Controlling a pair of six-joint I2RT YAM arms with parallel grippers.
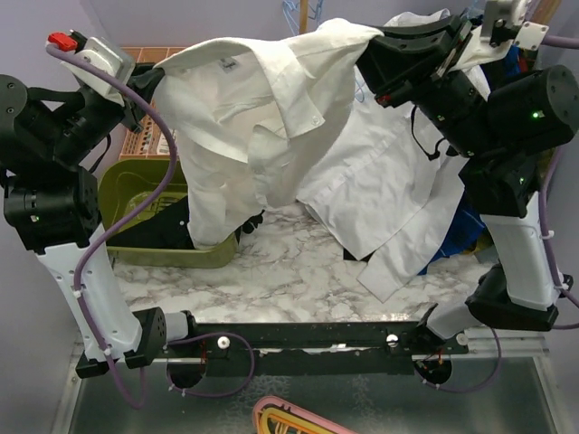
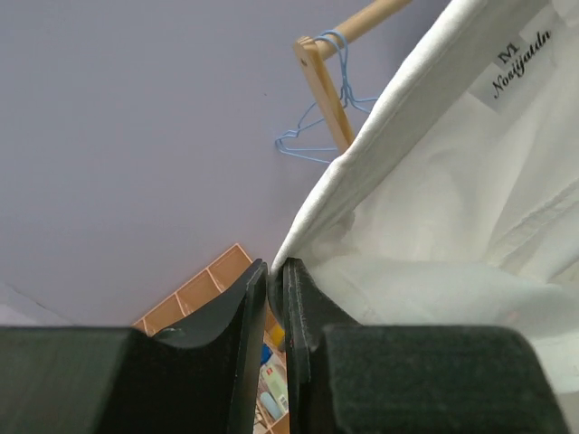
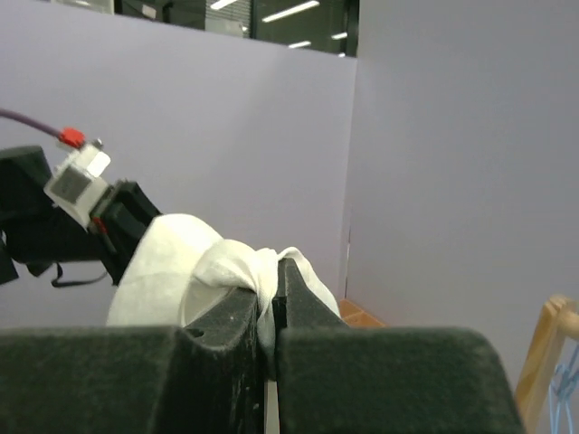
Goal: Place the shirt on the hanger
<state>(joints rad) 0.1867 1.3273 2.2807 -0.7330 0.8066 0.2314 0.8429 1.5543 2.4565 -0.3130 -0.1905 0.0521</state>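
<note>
A white shirt [image 1: 262,127] hangs spread in the air between my two grippers, collar label facing up. My left gripper [image 1: 149,81] is shut on the shirt's left edge; in the left wrist view its jaws [image 2: 275,271] pinch the white cloth [image 2: 434,181]. My right gripper [image 1: 371,45] is shut on the shirt's right shoulder; in the right wrist view the bunched cloth [image 3: 226,267] sits between its closed fingers [image 3: 276,271]. Light-blue wire hangers [image 2: 317,136] hang on a wooden rail [image 2: 362,18] at the back, apart from the shirt.
A second white garment [image 1: 389,190] drapes at the right over blue cloth [image 1: 466,226]. An olive-green bin [image 1: 145,194] holds dark clothing at the left. An orange-tan compartment basket [image 2: 199,289] stands behind. The marble tabletop [image 1: 298,271] lies below.
</note>
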